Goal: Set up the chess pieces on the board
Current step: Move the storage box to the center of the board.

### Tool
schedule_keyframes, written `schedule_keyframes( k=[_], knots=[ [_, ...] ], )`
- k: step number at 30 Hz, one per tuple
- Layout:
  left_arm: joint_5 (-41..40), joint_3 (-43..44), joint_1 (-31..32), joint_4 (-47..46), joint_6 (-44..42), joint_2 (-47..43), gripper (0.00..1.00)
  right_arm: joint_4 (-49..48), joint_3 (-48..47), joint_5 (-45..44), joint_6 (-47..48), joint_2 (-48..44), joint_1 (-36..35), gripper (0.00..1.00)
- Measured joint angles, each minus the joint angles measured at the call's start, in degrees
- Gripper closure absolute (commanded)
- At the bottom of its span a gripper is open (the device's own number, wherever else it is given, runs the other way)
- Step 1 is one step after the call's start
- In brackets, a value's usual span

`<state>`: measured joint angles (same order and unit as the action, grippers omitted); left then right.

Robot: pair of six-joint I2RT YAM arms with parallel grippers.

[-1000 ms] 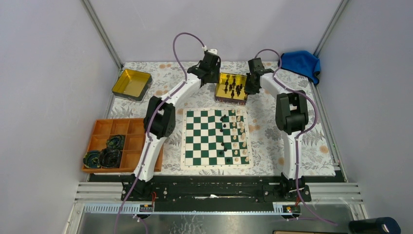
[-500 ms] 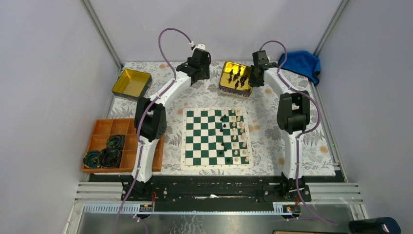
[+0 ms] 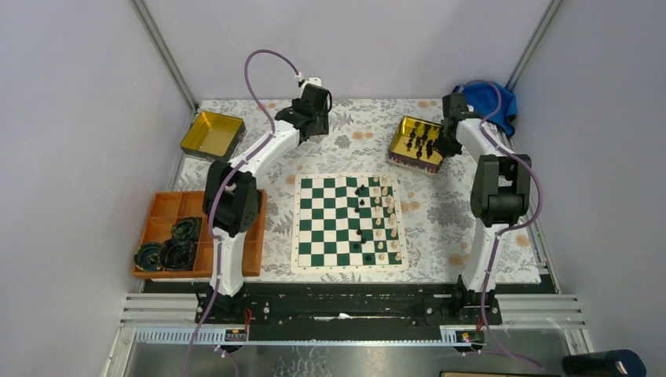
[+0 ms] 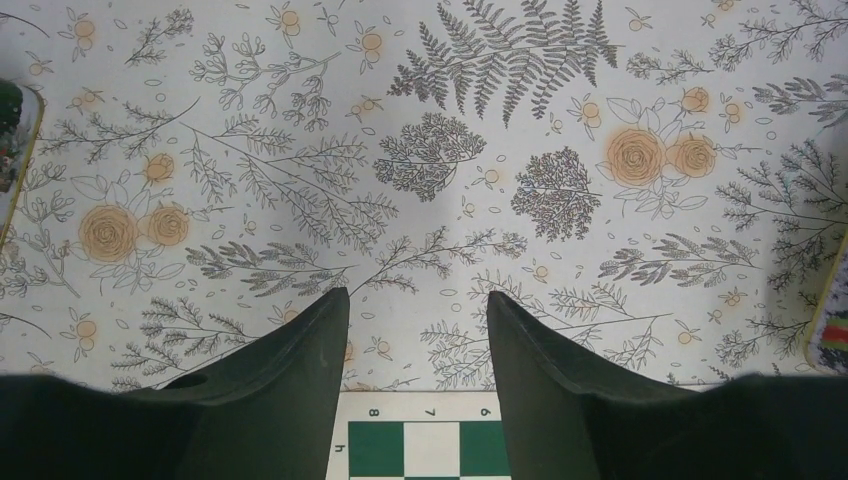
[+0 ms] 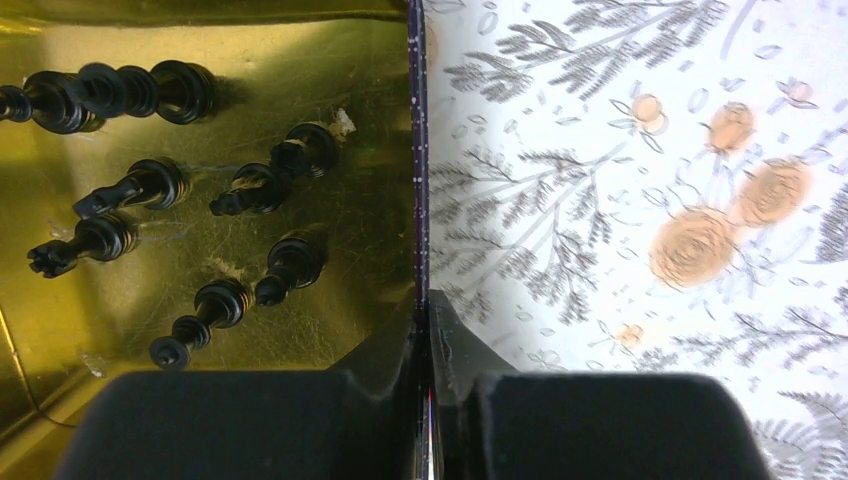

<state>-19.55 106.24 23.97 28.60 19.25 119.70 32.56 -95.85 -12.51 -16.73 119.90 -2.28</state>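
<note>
Roughly early stage: few blk chess pieces [image 3: 360,208] on the board [image 3: 330,228], most in gold tin [image 5: 360,80], far R of surface [image 3: 345,145]. R pincer [image 5: 424,300] clamped on tin wall. L pincer [image 4: 418,330] open, empty.

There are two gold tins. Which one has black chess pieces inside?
The right tin, whose wall the right gripper pinches; black pieces are in it. The left tin shows only a bare gold bottom.
</note>
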Motion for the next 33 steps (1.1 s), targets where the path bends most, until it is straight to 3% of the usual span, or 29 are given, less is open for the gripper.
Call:
schedule_keyframes(
  k=[10,24,27,33],
  knots=[
    [0.1,-4.5,0.0,-1.9,0.9,-2.9,0.40,-1.1,9.6,-2.0,1.0,-8.1,1.2,0.95],
    [0.7,-13.4,0.0,-3.7,1.4,-8.8,0.39,-5.8,17.9,-2.0,-6.4,-9.1,5.5,0.96],
    [0.7,-14.6,0.0,-3.9,1.3,-9.7,0.39,-6.4,18.1,-1.9,-8.3,-8.9,5.4,0.89],
    [0.7,-15.1,0.0,-4.7,1.3,-10.1,0.38,-8.7,19.1,-1.9,-11.2,-8.3,5.4,0.61]
  ],
)
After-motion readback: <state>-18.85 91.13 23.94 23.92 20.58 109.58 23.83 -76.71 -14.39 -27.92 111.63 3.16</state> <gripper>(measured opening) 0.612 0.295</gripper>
